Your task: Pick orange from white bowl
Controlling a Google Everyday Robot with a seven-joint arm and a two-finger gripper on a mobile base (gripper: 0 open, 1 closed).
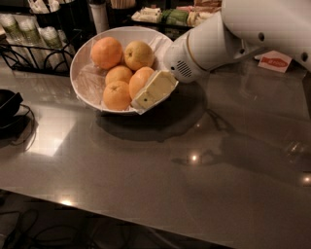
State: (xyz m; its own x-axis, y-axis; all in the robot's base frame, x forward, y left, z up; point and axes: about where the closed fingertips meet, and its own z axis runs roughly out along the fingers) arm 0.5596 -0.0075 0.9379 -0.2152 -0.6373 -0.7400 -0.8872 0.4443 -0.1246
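The white bowl (87, 85), lined with crinkled white paper, stands at the back left of the grey table. It holds several fruits. The orange (140, 80), oval and deep orange, lies at the bowl's right front. A paler yellowish fruit (138, 54) lies behind it, and rounder oranges lie at the back left (107, 52) and front (116, 95). My gripper (146, 95) reaches in over the bowl's right rim. Its cream-coloured end lies against the orange's right side, and its far side is hidden behind the near side.
A black wire rack with cups (34, 41) stands behind the bowl at the left. A black object with a cable (7, 104) lies at the left edge. Packets (175, 14) and a red-and-white card (274, 62) lie at the back right. My white arm (228, 36) spans the upper right.
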